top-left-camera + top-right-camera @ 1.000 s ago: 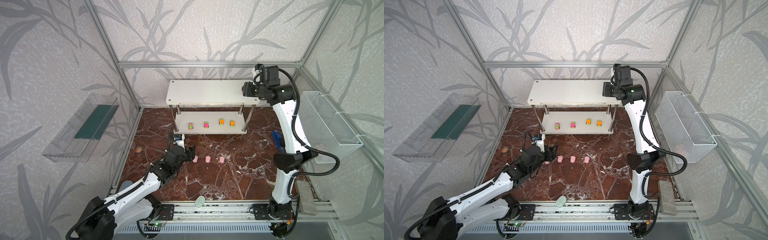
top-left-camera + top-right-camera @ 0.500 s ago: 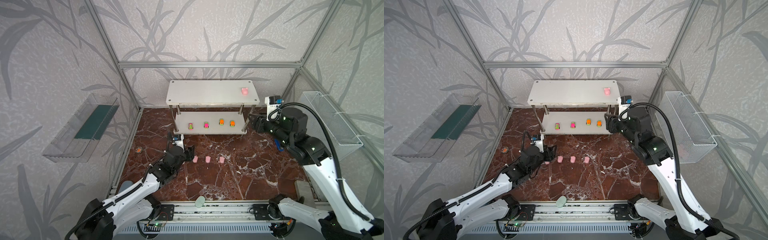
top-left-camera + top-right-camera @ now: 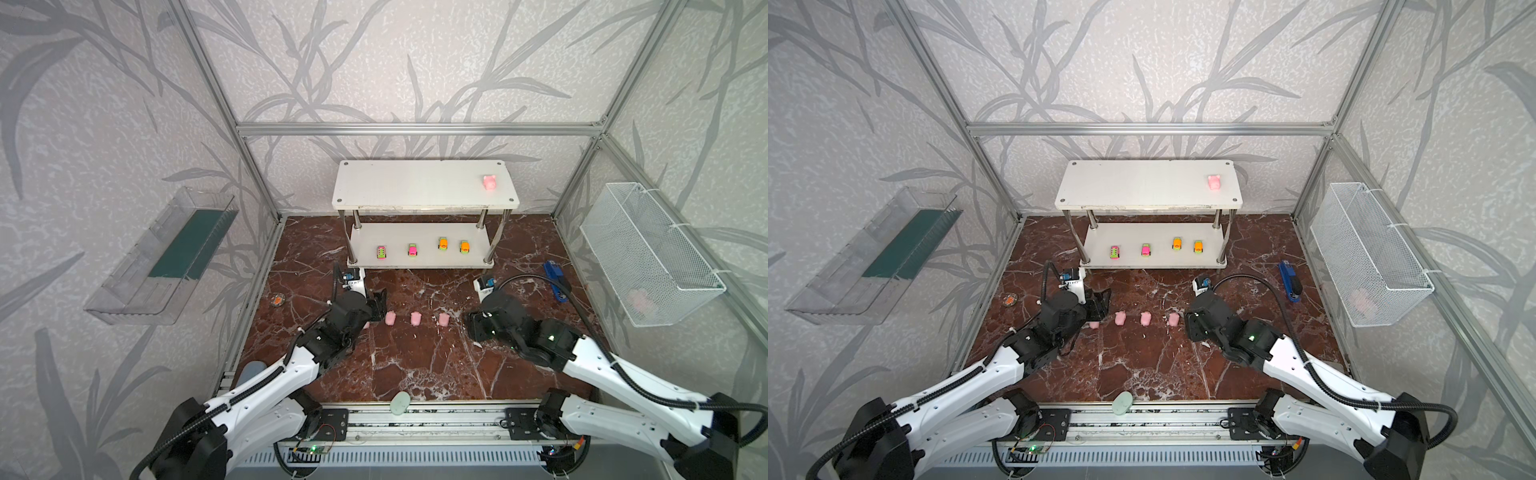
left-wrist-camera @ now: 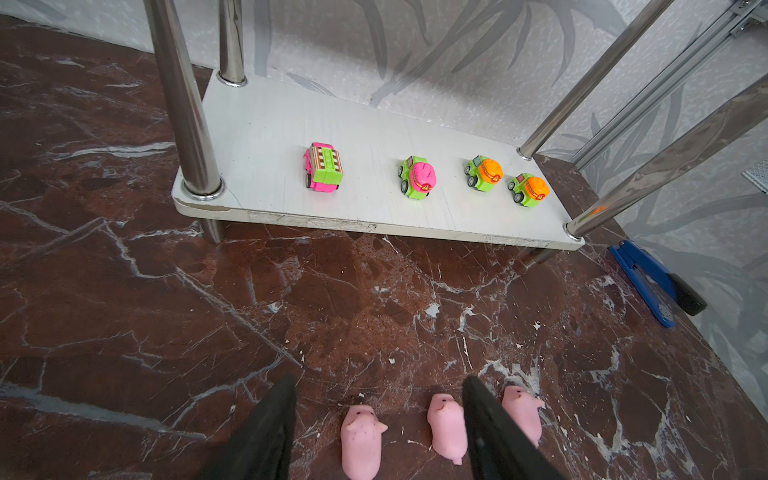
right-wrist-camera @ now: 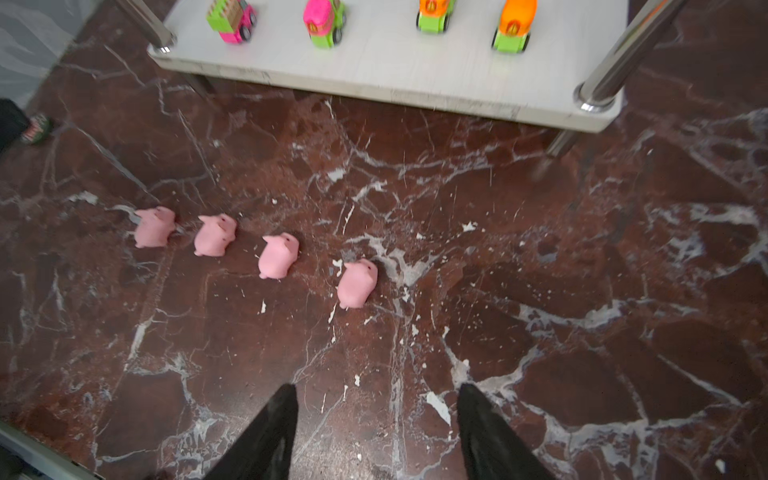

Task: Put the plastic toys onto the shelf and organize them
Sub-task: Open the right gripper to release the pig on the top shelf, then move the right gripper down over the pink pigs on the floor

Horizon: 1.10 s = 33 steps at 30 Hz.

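The white shelf [image 3: 415, 189] stands at the back. One pink pig [image 3: 491, 182] sits on the right end of its top board, and several toy cars [image 4: 417, 178] line its lower board. Several pigs [image 5: 278, 255] lie in a row on the marble floor. My left gripper [image 4: 378, 384] is open well above the row's left end. In its wrist view, two pigs appear between its fingers, and a third [image 4: 521, 415] appears just outside. My right gripper [image 5: 378, 388] is open and empty, to the right of the row [image 3: 444, 319].
A blue stapler-like object [image 3: 555, 280] lies on the floor at the right. A mint-green oval [image 3: 400, 402] rests at the front rail. A wire basket [image 3: 648, 257] hangs on the right wall, a clear tray [image 3: 166, 257] on the left. A small orange item [image 3: 277, 299] lies left.
My right arm swung down from the shelf's top board, leaving a pig there, to the floor right of the pig row. The left gripper stayed over the row's left end.
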Available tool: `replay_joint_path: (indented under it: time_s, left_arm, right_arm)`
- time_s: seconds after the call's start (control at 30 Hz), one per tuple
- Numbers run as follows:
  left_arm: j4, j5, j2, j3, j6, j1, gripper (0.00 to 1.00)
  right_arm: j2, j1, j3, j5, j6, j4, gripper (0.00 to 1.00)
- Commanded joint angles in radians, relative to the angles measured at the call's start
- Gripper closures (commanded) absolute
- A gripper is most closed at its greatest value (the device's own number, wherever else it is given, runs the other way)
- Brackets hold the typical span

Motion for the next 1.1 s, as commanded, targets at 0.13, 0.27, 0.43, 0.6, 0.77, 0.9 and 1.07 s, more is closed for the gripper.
replay_joint_path:
  time_s: [0.13, 0.27, 0.43, 0.6, 0.77, 0.9, 1.07]
  left_arm:
    - [0.02, -0.042, -0.013, -0.051, -0.038, 0.006, 0.38]
    - [0.019, -0.042, -0.018, -0.06, -0.04, 0.008, 0.38]
    - [0.026, -0.039, -0.011, -0.061, -0.037, 0.011, 0.38]
    - [0.037, -0.03, 0.001, -0.064, -0.041, 0.014, 0.38]
    - [0.043, -0.029, 0.007, -0.066, -0.04, 0.015, 0.38]
    - [0.049, -0.021, 0.019, -0.068, -0.042, 0.02, 0.38]
    - [0.055, -0.007, 0.038, -0.061, -0.043, 0.022, 0.38]
  right_arm:
    - [0.241, 0.056, 0.028, -0.001, 0.174, 0.124, 0.38]
    - [0.362, 0.067, 0.054, -0.009, 0.219, 0.139, 0.36]
    - [0.471, 0.073, 0.078, -0.016, 0.233, 0.168, 0.36]
    - [0.545, 0.074, 0.11, 0.031, 0.236, 0.165, 0.36]
    - [0.606, 0.074, 0.123, 0.075, 0.243, 0.178, 0.37]
    - [0.652, 0.074, 0.151, 0.111, 0.265, 0.156, 0.37]
    - [0.678, 0.074, 0.165, 0.129, 0.268, 0.163, 0.4]
